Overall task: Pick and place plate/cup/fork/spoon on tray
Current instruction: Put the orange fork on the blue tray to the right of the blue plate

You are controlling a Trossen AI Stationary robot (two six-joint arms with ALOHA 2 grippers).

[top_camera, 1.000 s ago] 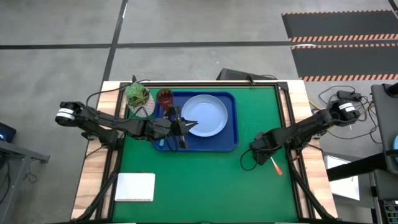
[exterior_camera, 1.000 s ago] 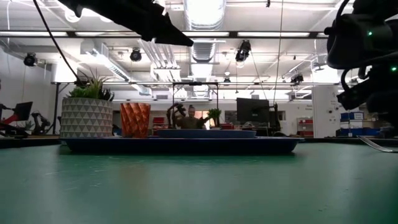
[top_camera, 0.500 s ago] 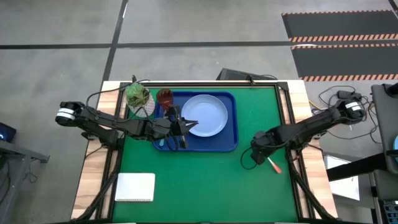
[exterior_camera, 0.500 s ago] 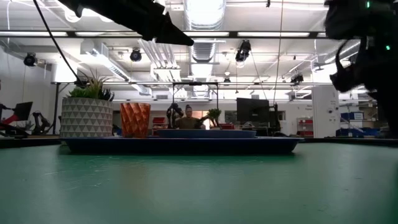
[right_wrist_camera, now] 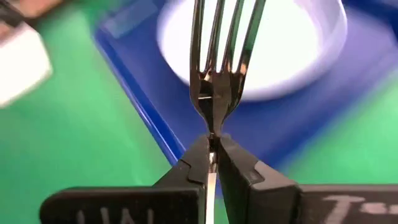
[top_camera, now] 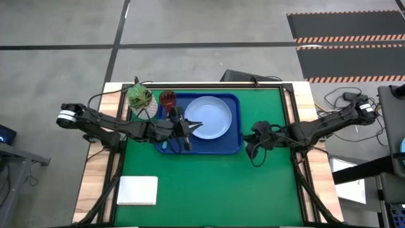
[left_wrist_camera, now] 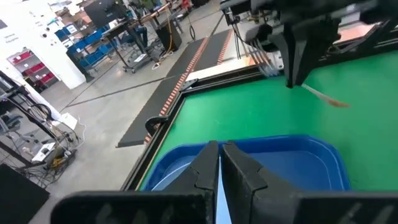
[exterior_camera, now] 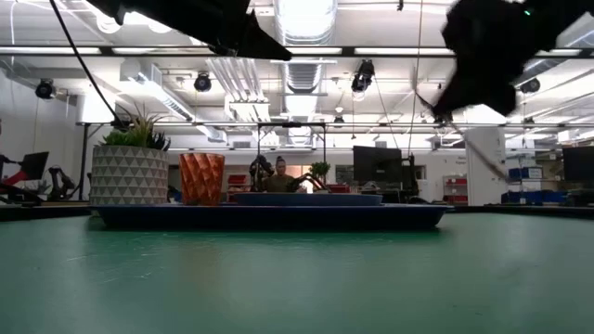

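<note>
The right gripper [right_wrist_camera: 212, 144] is now clenching the fork [right_wrist_camera: 219, 68] by its neck, with the silver tines standing out past the fingertips toward the plate [right_wrist_camera: 273, 56] and the tray [right_wrist_camera: 186, 134]. A second ago the fork was lying on the green table [top_camera: 209, 183] near the right edge, its orange handle showing beside the gripper; that spot is now bare, and the right gripper [top_camera: 258, 137] is sitting further in toward the tray [top_camera: 234, 147], just off its right rim. In the low view the right gripper [exterior_camera: 483, 65] is hanging higher and closer to the centre than before.

The left gripper [left_wrist_camera: 219, 163] is hovering over the left part of the tray with its fingers pressed together and nothing between them, in the same place as a second ago. From the left wrist view the fork [left_wrist_camera: 326, 99] is seen hanging slantwise from the right arm above the green surface beyond the tray [left_wrist_camera: 311, 162].

The light-blue plate [top_camera: 210, 117] is lying in the tray's middle, and the red cup [top_camera: 168, 99] is standing in the tray's back left corner. The spoon [top_camera: 168, 145] is barely showing at the tray's front left, mostly hidden beneath the left gripper [top_camera: 190, 128]. A white pot with a plant [top_camera: 142, 101] is standing just left of the tray, and a white notepad [top_camera: 138, 190] is lying at the table's front left.
</note>
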